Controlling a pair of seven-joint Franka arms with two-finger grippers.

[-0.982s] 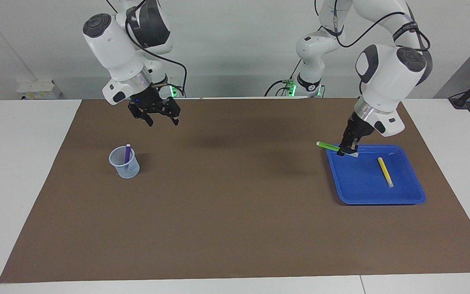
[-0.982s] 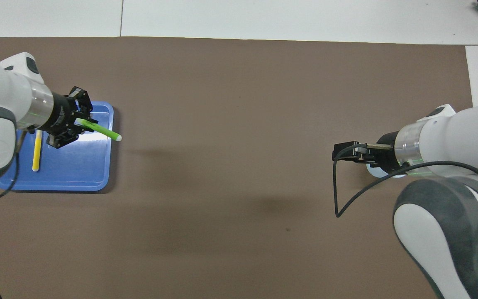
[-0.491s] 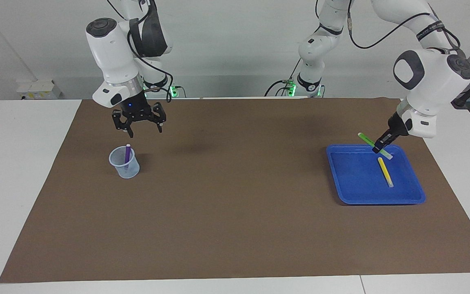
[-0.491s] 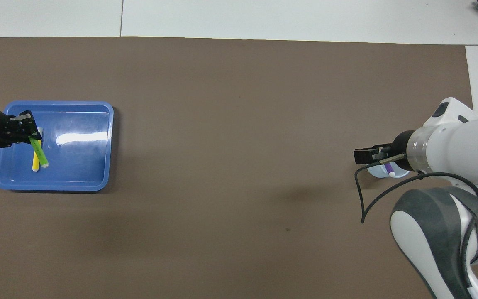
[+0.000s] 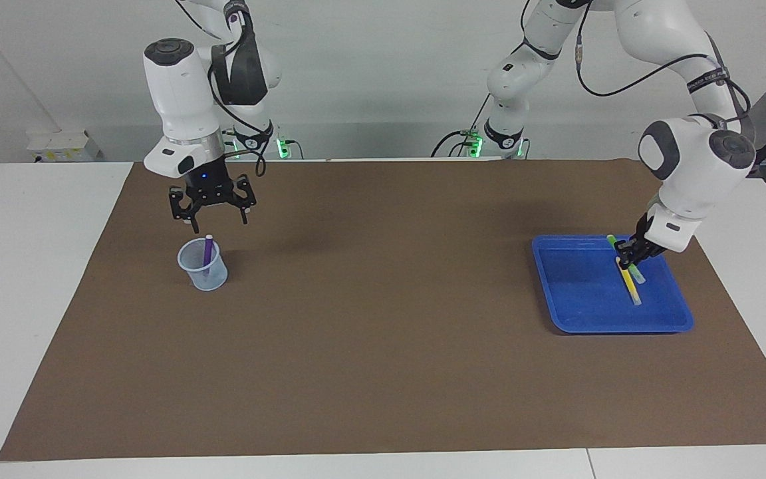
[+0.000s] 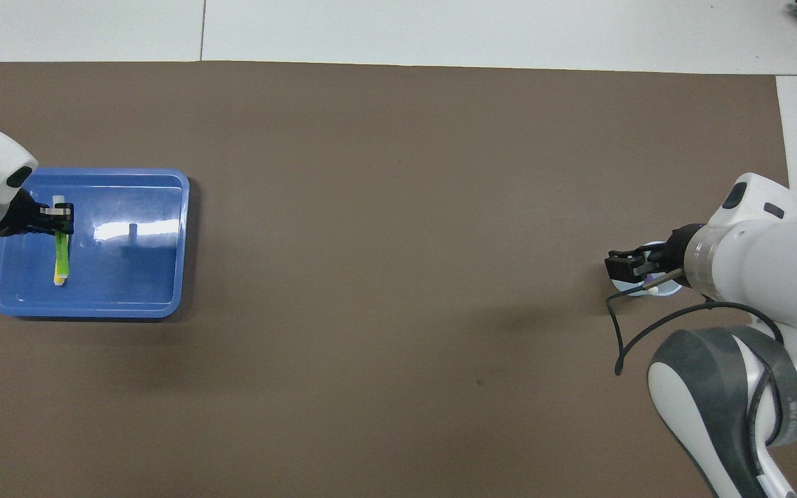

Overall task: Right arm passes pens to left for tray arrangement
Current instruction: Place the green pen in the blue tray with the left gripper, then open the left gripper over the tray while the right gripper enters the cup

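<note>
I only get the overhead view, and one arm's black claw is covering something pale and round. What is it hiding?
Observer: A small translucent cup. The right gripper hangs above it with its jaws open, not touching it.
Operator: Is anything inside it?
Observer: A purple pen stands in it, its top poking above the rim.
Operator: And what about the other arm? From above I just see colours stacked together.
Observer: The left gripper holds the green pen about level over the tray, with the whole pen up in the air above the yellow pen.
</note>
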